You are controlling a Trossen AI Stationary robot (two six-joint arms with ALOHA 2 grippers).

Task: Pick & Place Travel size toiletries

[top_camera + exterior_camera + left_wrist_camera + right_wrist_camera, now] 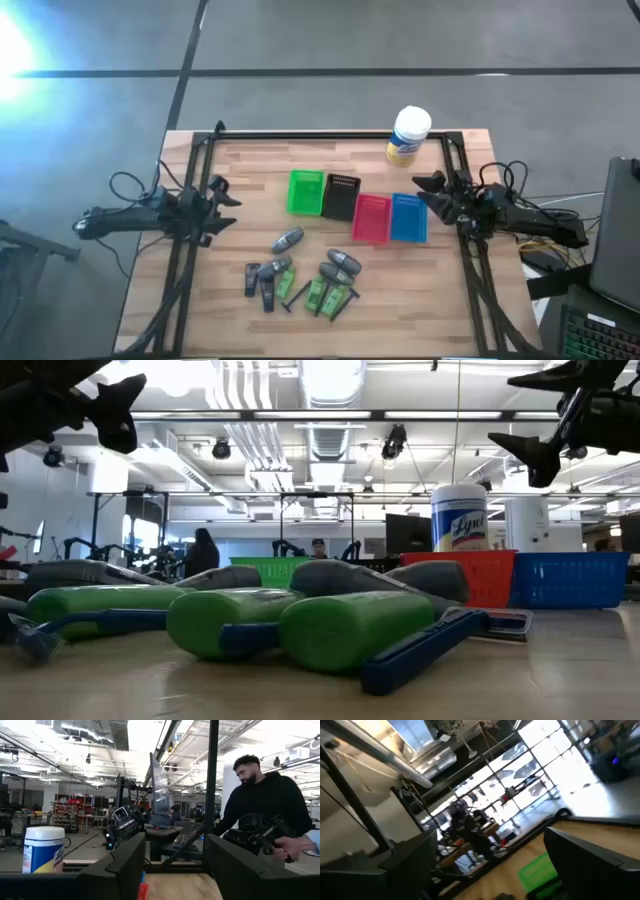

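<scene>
Toiletries (305, 280): grey tubes, green packets, black sticks clustered near table (400, 300) front edge. Left claw (222, 207), right claw (428, 190) released, raised at sides.

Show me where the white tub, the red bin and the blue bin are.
white tub (410, 124): high view, on its lid.
red bin (372, 218): high view, on its inside floor.
blue bin (408, 218): high view, on its inside floor.

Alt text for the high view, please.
A wooden table holds scattered toiletries in front of green, black, red and blue bins. Both arms wait at the sides, left tool and right tool open.
</scene>
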